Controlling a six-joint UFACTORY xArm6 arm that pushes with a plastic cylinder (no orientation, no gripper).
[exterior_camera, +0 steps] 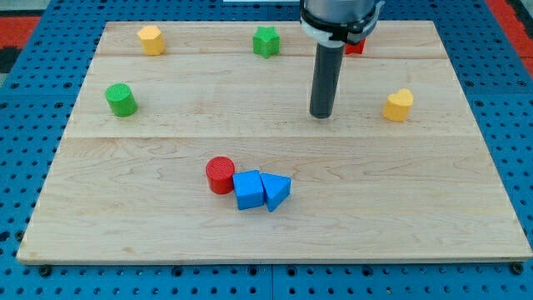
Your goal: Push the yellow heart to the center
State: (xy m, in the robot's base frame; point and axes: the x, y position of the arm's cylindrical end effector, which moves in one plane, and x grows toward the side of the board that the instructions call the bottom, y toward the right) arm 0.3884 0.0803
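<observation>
The yellow heart (399,105) lies on the wooden board (166,158) at the view's right, a little above mid-height. My tip (321,115) rests on the board near the middle, to the left of the yellow heart and clear of it. The rod rises from the tip to the arm at the view's top.
A yellow hexagon-like block (151,39) and a green star (266,41) sit near the top edge. A red block (356,46) is partly hidden behind the arm. A green cylinder (121,100) sits at left. A red cylinder (220,175), blue cube (247,190) and blue triangle (276,191) cluster at lower middle.
</observation>
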